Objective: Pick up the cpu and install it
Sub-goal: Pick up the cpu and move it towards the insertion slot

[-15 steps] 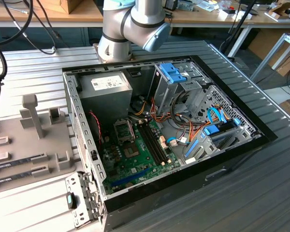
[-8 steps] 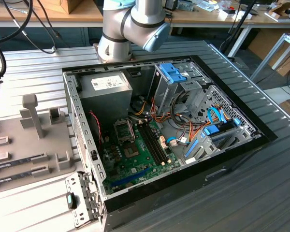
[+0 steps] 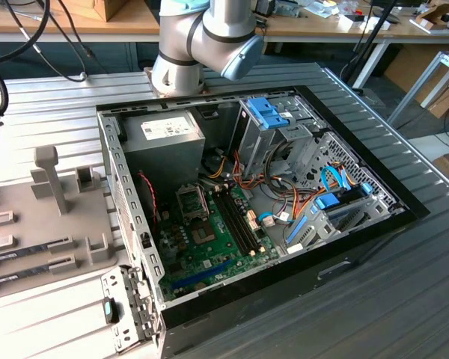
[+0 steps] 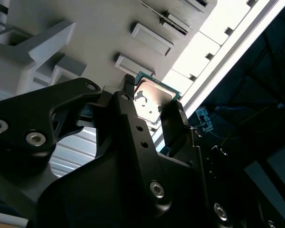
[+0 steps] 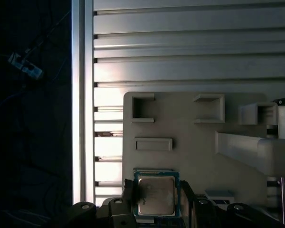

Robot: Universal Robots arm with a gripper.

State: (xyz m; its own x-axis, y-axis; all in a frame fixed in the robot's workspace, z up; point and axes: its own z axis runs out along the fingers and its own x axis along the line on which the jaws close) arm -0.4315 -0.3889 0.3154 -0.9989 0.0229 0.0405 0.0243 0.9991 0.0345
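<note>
The cpu (image 4: 152,97) is a small square chip with a silver-grey top and a thin green rim. My gripper (image 4: 153,100) is shut on it, one black finger (image 4: 128,90) on each of two opposite edges. In the first wrist view the cpu (image 5: 156,194) sits between the fingers (image 5: 127,191) of the gripper (image 5: 156,199), over the grey holder plate (image 5: 190,142). Whether it touches the plate I cannot tell. In the exterior view the motherboard's socket frame (image 3: 192,200) lies inside the open computer case (image 3: 247,202), well to the exterior view's right of the holder plate (image 3: 52,217).
The holder plate carries raised blocks (image 3: 49,176) and long memory sticks (image 3: 26,253). A grey power supply box (image 3: 165,146), drive cages (image 3: 273,120) and bundles of wires (image 3: 284,206) crowd the case. The arm's base (image 3: 183,45) stands behind the case on a slatted metal table (image 3: 404,284).
</note>
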